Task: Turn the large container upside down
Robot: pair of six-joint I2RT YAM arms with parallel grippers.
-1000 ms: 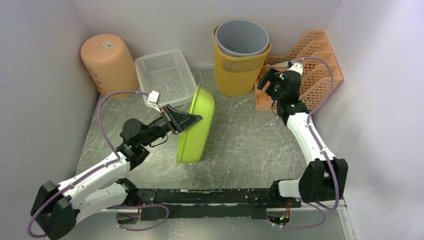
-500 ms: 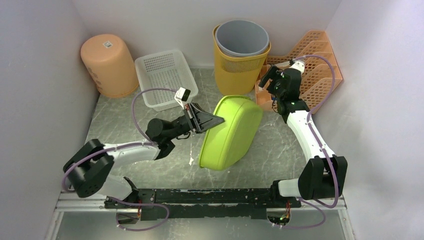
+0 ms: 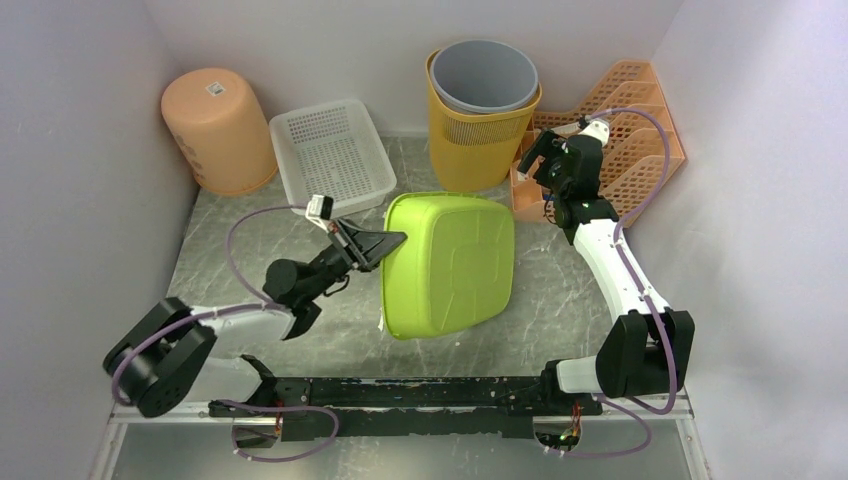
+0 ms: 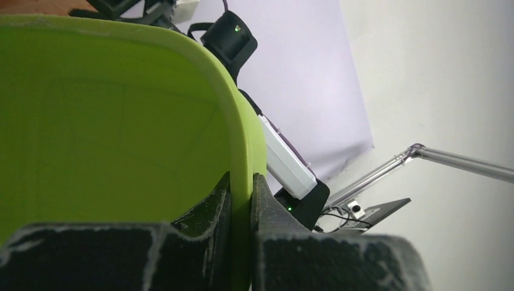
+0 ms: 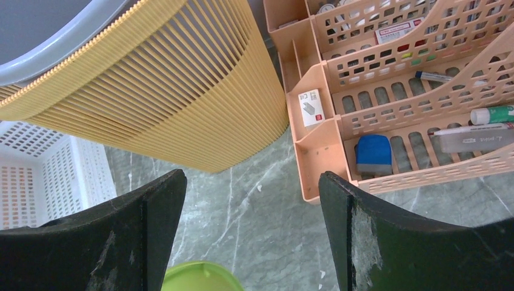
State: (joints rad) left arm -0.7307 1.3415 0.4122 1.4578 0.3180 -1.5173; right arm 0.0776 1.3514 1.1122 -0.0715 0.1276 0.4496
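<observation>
The large lime-green container (image 3: 450, 262) is held bottom-up above the middle of the table, its flat base facing the top camera. My left gripper (image 3: 385, 243) is shut on its left rim; in the left wrist view the rim (image 4: 242, 151) runs between my two black fingers (image 4: 206, 212). My right gripper (image 3: 535, 160) is open and empty at the back right, held above the table between the yellow bin and the orange organizer. A corner of the green container (image 5: 200, 276) shows at the bottom of the right wrist view.
A yellow ribbed bin (image 3: 480, 135) with a grey bucket (image 3: 485, 75) inside stands at the back. A white perforated basket (image 3: 332, 155) and an inverted peach tub (image 3: 215, 128) are back left. An orange desk organizer (image 3: 625, 140) holds small items at the back right.
My left gripper swung the green container from standing on edge, over to the right, to nearly bottom-up above the table. The right arm has barely moved.
</observation>
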